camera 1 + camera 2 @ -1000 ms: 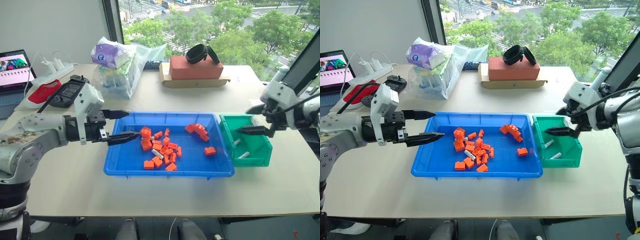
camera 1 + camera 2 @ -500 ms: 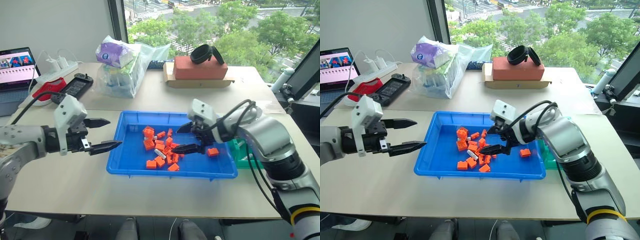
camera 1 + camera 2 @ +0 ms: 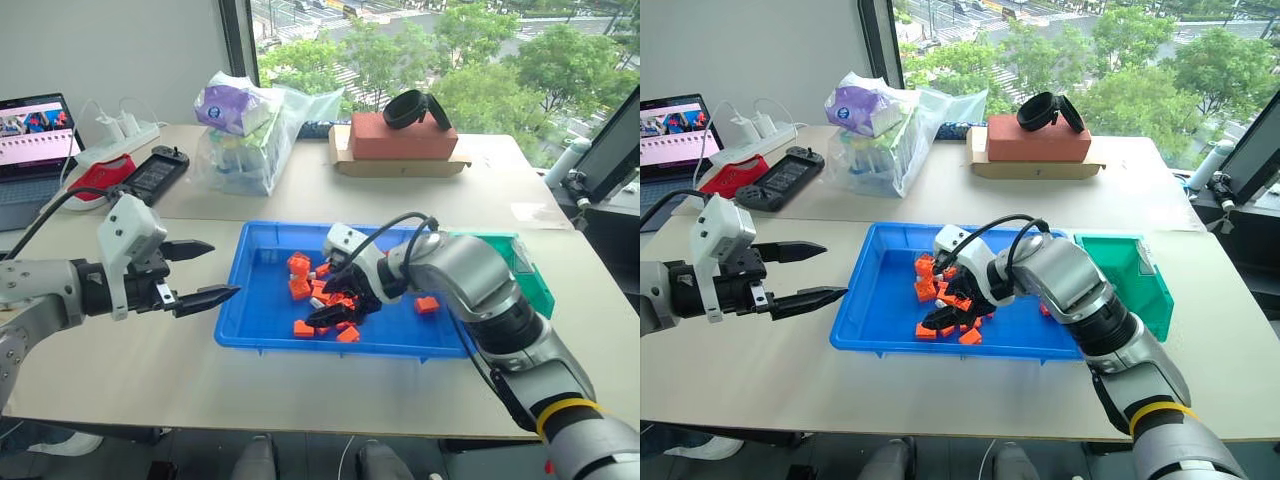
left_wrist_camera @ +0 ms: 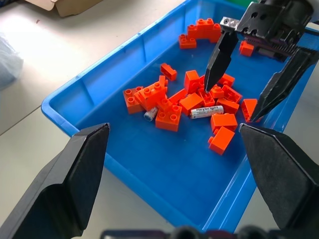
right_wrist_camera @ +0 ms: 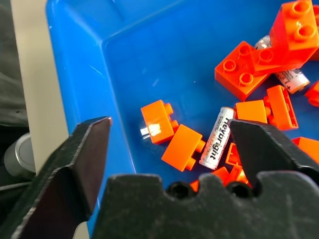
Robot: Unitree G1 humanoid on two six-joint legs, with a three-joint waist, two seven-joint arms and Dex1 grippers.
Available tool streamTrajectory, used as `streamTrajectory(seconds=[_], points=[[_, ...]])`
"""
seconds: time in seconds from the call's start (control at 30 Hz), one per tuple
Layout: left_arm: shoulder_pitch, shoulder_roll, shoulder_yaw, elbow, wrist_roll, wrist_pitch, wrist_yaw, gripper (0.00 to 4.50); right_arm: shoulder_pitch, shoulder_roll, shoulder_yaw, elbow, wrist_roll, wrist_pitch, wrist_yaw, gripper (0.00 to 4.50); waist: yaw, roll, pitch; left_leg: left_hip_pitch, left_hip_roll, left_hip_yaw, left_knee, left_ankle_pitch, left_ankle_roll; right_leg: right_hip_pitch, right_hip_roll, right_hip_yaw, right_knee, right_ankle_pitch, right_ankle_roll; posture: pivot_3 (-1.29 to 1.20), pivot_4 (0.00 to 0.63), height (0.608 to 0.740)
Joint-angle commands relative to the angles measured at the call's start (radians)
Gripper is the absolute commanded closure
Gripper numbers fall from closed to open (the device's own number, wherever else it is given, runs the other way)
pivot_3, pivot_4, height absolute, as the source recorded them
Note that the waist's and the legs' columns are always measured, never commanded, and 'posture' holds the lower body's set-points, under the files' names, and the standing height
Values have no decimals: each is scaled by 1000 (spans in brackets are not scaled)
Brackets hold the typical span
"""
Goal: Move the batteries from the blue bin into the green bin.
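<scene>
The right tool [image 3: 333,305] is down inside the blue bin [image 3: 262,248], its two black fingers spread apart over the pile of orange blocks [image 4: 192,103], and we find nothing between them. The left tool [image 3: 205,272] hovers over the bench [image 3: 500,190] just left of the blue bin, fingers likewise apart and holding nothing.

Position of the task items: one of the batteries [image 4: 206,111], labelled and lying flat on the bin floor, sits among the blocks, with the right tool's fingers poised on either side of and above it. A second battery [image 4: 150,115] lies further left, partly tucked under a block. In the right wrist view a further battery end [image 5: 291,79] shows under the stacked blocks. The green bin [image 3: 1118,262] stands just beside the right end of the blue bin; the arm hides its contents.

We judge the step in hand to be the pick of the labelled battery, approach stage, grasp not yet made.

Requirement for the next move, in our opinion: lower the fingers to straddle the battery across its thin width and close without trapping the orange blocks touching it, then lift clear and carry right to the green bin
</scene>
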Motion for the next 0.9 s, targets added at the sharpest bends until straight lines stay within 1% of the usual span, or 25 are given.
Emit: streamTrajectory(seconds=[0.03, 0.07, 0.1, 0.13, 0.33, 0.5, 0.7, 0.9], points=[[-9, 11, 26, -27, -15, -2, 11, 0, -8, 5, 14, 18, 2, -5, -27, 1762, 0, 0, 0, 0, 0, 0, 0, 0, 0, 0, 0, 0, 0, 0, 0, 0, 150, 740], [-9, 11, 25, -28, -16, -3, 13, 0, -9, 6, 17, 24, 2, -9, -31, 1976, 0, 0, 0, 0, 0, 0, 0, 0, 0, 0, 0, 0, 0, 0, 0, 0, 150, 740], [-10, 10, 24, -29, -19, -2, 16, 0, -9, 8, 19, 33, 2, -14, -34, 2445, 0, 0, 0, 0, 0, 0, 0, 0, 0, 0, 0, 0, 0, 0, 0, 0, 150, 740], [-10, 10, 21, -29, -20, -2, 18, 0, -10, 12, 21, 44, 1, -19, -40, 2745, 0, 0, 0, 0, 0, 0, 0, 0, 0, 0, 0, 0, 0, 0, 0, 0, 150, 740], [-16, 14, 3, -24, -17, -12, 21, 0, -14, 57, 31, 131, -31, -53, -99, 2745, -1, 0, 0, 0, 0, 0, 0, 0, 0, 0, 0, 0, 0, 0, 0, 0, 150, 740], [-13, 17, 5, -22, -18, -11, 19, 0, -21, 83, 39, 194, -50, -84, -121, 2745, -1, 0, 0, 0, 0, 0, 0, 0, 0, 0, 0, 0, 0, 0, 0, 0, 150, 740], [-6, 18, 13, -20, -16, -12, 16, 0, -15, 72, 90, 224, -88, -127, -120, 2745, -1, 0, 0, 0, 0, 0, 0, 0, 0, 0, 0, 0, 0, 0, 0, 0, 150, 740], [-6, 16, 14, -21, -15, -14, 19, 0, -11, 84, 105, 233, -106, -146, -119, 2745, -1, 0, 0, 0, 0, 0, 0, 0, 0, 0, 0, 0, 0, 0, 0, 0, 150, 740]])
